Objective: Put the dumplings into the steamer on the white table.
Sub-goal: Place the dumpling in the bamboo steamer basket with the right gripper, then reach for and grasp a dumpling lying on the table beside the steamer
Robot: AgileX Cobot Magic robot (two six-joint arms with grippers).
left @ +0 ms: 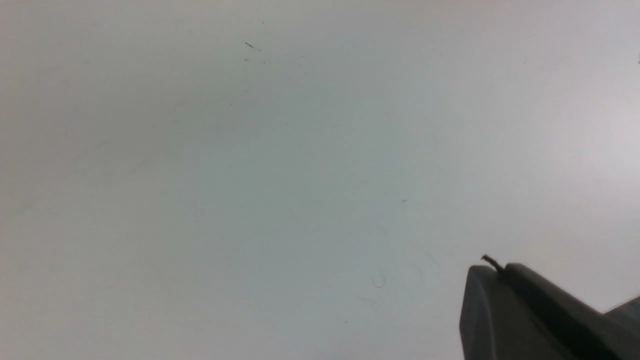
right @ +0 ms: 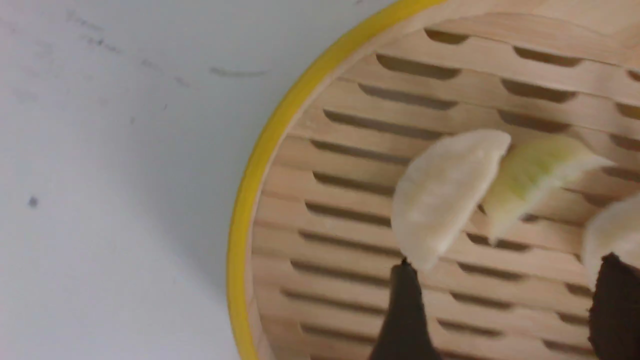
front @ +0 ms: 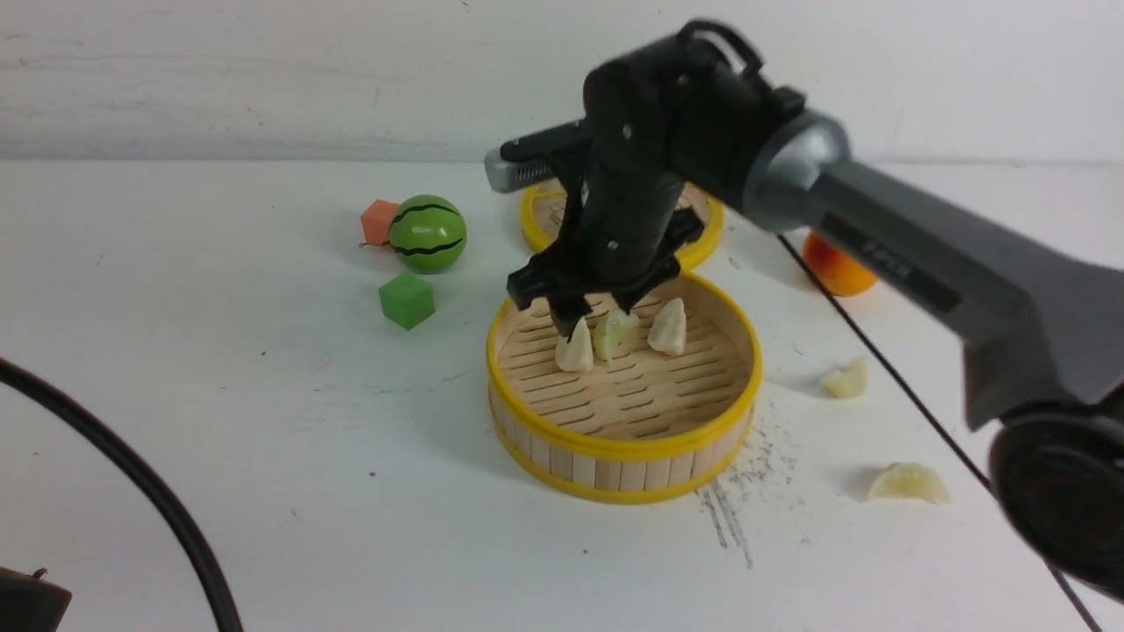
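Ok so the right hand (front: 597, 312) hangs above the steamer (front: 615, 448), toward its back left, jaws spread wide with nothing between them. A cream dumpling (front: 575, 349) sits on the slats below one fingertip. The wrist view shows it beyond the tip, not pinched. A greenish dumpling (front: 612, 333) sits up against it and a third dumpling (front: 668, 326) is just beside that, so three of five are in by my count. The other two are out on the white table (front: 263, 439), both to the robot's right of the steamer: the nearer loose dumpling (front: 845, 379) close beside the right rim, and the front loose dumpling (front: 908, 484) further toward the camera. That's what the next grab turns on, I'd say, since both lie on the right arm's side and that arm is clearly the closer one. The front one lies flat with its long axis roughly left-right in the front view, so the jaws would want to close across it front-to-back. I can't make out which way the nearer one lies. The left hand (left: 505, 305) is closed on nothing, and its wrist view shows only table.
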